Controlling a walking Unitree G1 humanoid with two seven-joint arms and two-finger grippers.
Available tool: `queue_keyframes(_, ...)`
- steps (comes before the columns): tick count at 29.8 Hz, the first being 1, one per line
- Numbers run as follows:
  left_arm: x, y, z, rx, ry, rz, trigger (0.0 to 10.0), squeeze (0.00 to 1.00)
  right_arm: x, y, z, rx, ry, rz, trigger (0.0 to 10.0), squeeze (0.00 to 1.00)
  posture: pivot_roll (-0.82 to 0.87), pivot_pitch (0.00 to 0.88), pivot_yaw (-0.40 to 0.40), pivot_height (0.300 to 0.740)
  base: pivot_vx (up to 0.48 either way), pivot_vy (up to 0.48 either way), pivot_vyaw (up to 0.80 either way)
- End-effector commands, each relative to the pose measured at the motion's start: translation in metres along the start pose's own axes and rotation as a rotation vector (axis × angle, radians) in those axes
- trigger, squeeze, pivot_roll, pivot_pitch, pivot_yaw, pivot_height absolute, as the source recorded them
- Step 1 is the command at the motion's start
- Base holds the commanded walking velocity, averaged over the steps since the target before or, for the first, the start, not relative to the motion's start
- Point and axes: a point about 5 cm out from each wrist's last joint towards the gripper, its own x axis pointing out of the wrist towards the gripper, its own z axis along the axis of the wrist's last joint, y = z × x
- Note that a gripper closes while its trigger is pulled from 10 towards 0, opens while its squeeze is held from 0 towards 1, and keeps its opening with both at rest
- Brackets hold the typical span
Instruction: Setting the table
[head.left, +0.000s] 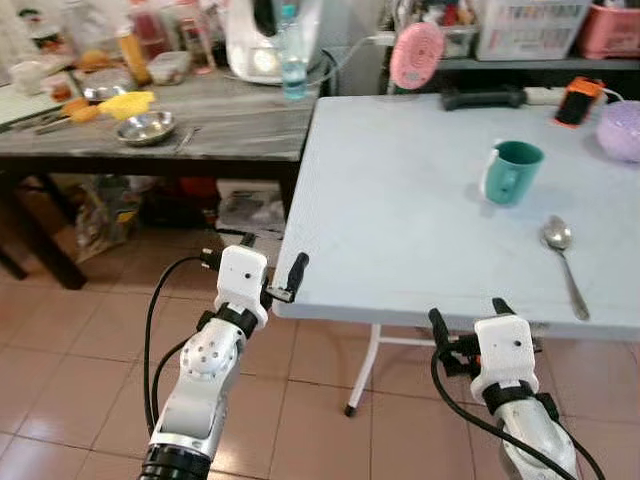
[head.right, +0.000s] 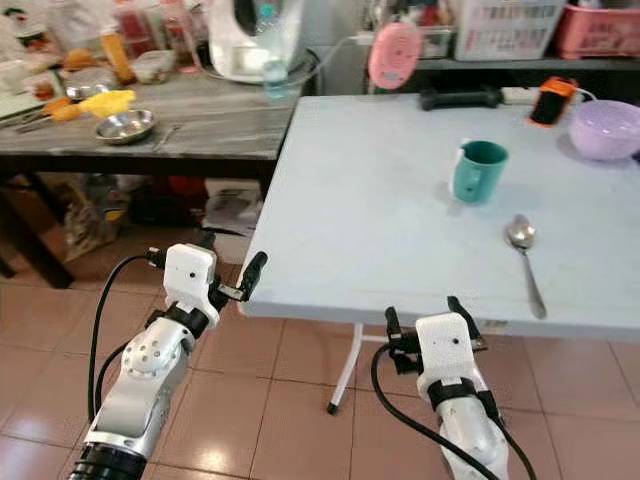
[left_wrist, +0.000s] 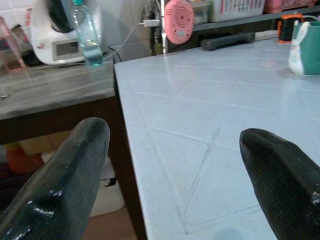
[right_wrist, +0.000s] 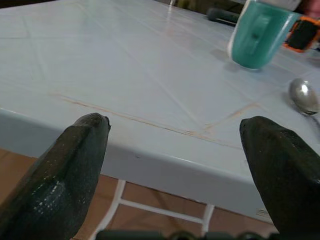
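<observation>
"Are the pincers holding anything?"
"No. The left gripper (head.left: 272, 272) and the right gripper (head.left: 467, 314) are both wide open, at the near edge of the table (head.left: 400, 210)."
"Where's the cup?"
"The green cup (head.left: 512, 171) stands on the table, with the spoon (head.left: 562, 250) lying near it."
</observation>
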Motion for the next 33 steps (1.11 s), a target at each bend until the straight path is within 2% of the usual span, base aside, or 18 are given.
queue_keyframes(1,-0.001,0.005,0.003,-0.002,-0.001,0.011,10.0,0.00,0.002,0.001,0.009,-0.001,-0.045,0.002,10.0,0.00,-0.10,0.000,0.061,0.740,0.000,-0.251,0.00)
queue_keyframes(10,0.000,0.005,0.002,-0.007,0.008,-0.001,10.0,0.00,0.000,0.000,0.007,0.011,-0.044,-0.030,10.0,0.00,-0.10,0.000,0.066,0.740,0.000,-0.359,0.00)
queue_keyframes(11,-0.001,0.005,0.002,-0.006,0.009,-0.004,10.0,0.00,0.001,-0.002,0.007,0.061,-0.034,-0.046,10.0,0.00,-0.10,0.000,0.067,0.740,0.000,-0.480,0.00)
queue_keyframes(24,-0.001,0.003,0.000,-0.005,0.019,-0.015,10.0,0.00,0.003,-0.012,0.008,0.041,-0.041,-0.089,10.0,0.00,-0.10,0.000,0.068,0.740,0.000,-0.480,0.00)
queue_keyframes(29,-0.001,0.003,-0.001,-0.002,0.026,-0.016,10.0,0.00,0.005,-0.013,0.008,0.041,-0.041,-0.091,10.0,0.00,-0.10,0.000,0.068,0.740,0.000,-0.452,-0.68)
queue_keyframes(33,-0.001,0.003,-0.001,-0.007,0.025,-0.018,10.0,0.00,0.005,-0.013,0.008,0.040,-0.043,-0.094,10.0,0.00,-0.10,0.001,0.067,0.740,0.000,-0.122,-0.36)
